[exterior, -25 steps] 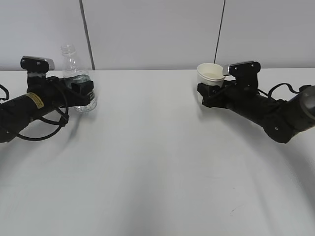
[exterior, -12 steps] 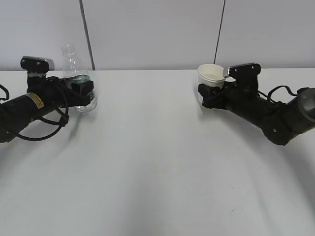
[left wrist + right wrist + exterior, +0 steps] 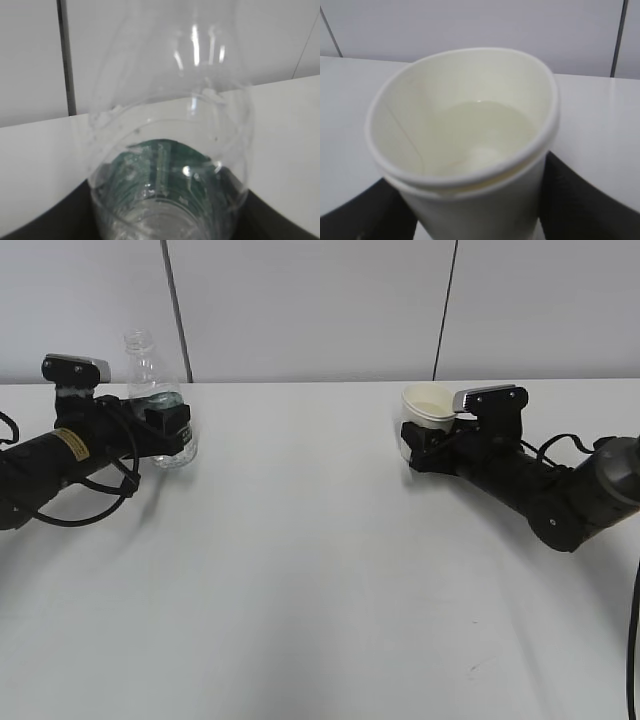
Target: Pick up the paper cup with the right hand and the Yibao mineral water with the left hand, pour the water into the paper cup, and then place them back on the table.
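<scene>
Water poured: my right hand (image 3: 418, 438) pinches the filled paper cup (image 3: 425, 410); left hand (image 3: 172, 430) clamps the Yibao mineral water (image 3: 152, 390) at nine o'clock; release remains.

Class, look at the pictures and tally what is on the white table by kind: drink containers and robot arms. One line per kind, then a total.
Paper cups: 1, the paper cup
Water bottles: 1, the Yibao mineral water
Robot arms: 2, the left hand and the right hand
Total: 4
</scene>
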Tool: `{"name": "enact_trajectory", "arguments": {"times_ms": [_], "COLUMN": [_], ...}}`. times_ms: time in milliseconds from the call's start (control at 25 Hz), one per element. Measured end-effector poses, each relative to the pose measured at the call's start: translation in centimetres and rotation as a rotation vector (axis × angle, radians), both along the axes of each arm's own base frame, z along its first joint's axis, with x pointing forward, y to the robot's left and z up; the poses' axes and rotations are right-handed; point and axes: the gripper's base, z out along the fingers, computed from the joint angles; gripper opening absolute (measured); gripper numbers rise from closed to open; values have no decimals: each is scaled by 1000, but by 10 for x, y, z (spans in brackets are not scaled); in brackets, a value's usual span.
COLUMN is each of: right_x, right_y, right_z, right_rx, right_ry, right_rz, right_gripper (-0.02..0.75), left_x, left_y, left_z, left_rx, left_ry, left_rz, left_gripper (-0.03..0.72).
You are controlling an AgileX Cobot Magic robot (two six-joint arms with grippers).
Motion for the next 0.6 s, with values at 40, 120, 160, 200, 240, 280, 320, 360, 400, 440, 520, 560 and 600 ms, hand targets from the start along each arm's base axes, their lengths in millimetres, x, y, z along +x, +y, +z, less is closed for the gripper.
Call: {"name": "enact_trajectory", "arguments": {"times_ms": [40, 120, 160, 200, 240, 280, 320, 360, 400, 440, 520, 560, 600], "right_x": [0, 0, 0, 0, 0, 0, 0, 0, 0, 0, 0, 0, 0], "right_y": [0, 0, 0, 0, 0, 0, 0, 0, 0, 0, 0, 0, 0], "right_z": [-1, -1, -1, -1, -1, -1, -1, -1, -1, -1, -1, -1, -1], "right_rx": [1, 2, 2, 2, 2, 2, 2, 2, 2, 0, 0, 0, 0], "right_ry": [0, 0, 0, 0, 0, 0, 0, 0, 0, -1, -1, -1, -1], "right_rz": [-1, -1, -1, -1, -1, -1, -1, -1, -1, -1, -1, -1, -1], "right_gripper": [506, 506, 506, 506, 506, 506, 506, 506, 506, 506, 506, 506, 506], "left_x": [0, 0, 0, 0, 0, 0, 0, 0, 0, 0, 0, 0, 0], "left_y": [0, 0, 0, 0, 0, 0, 0, 0, 0, 0, 0, 0, 0], "left_z": [0, 0, 0, 0, 0, 0, 0, 0, 0, 0, 0, 0, 0], "left_rx": [0, 0, 0, 0, 0, 0, 0, 0, 1, 1, 1, 1, 1], "left_ry": [0, 0, 0, 0, 0, 0, 0, 0, 1, 1, 1, 1, 1], "left_rz": [0, 0, 0, 0, 0, 0, 0, 0, 0, 0, 0, 0, 0], "left_gripper": [382, 382, 382, 382, 382, 382, 382, 382, 382, 382, 382, 382, 382]}}
